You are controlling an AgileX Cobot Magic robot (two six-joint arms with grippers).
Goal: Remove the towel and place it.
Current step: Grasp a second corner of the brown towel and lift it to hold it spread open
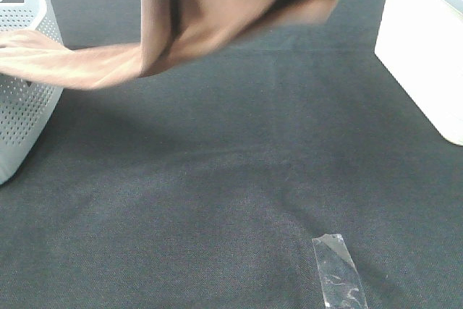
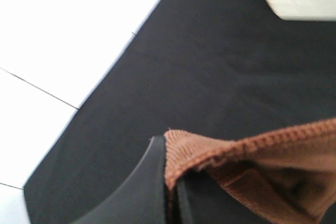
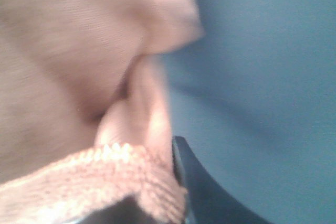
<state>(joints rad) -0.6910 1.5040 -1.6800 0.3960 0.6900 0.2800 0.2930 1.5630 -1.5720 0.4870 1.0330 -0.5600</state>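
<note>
Well, I hold the brown towel (image 1: 217, 5) aloft beside the white perforated basket (image 1: 29, 128), with one end trailing across the basket's rim. My left gripper (image 2: 170, 182) is clamped on the stitched hem, right at its edge. My right gripper (image 3: 152, 198) pinches a bunched hem too, fabric squeezed between its fingers. The risk, as I judge it: the left bite is shallow, so a tug could slip the hem free, and the trailing end could snag the basket's rim and tip it.

The left gripper (image 2: 170, 169) is clamped on a hemmed edge of the towel (image 2: 252, 156). The right gripper (image 3: 152, 195) is clamped on another hemmed towel edge.
</note>
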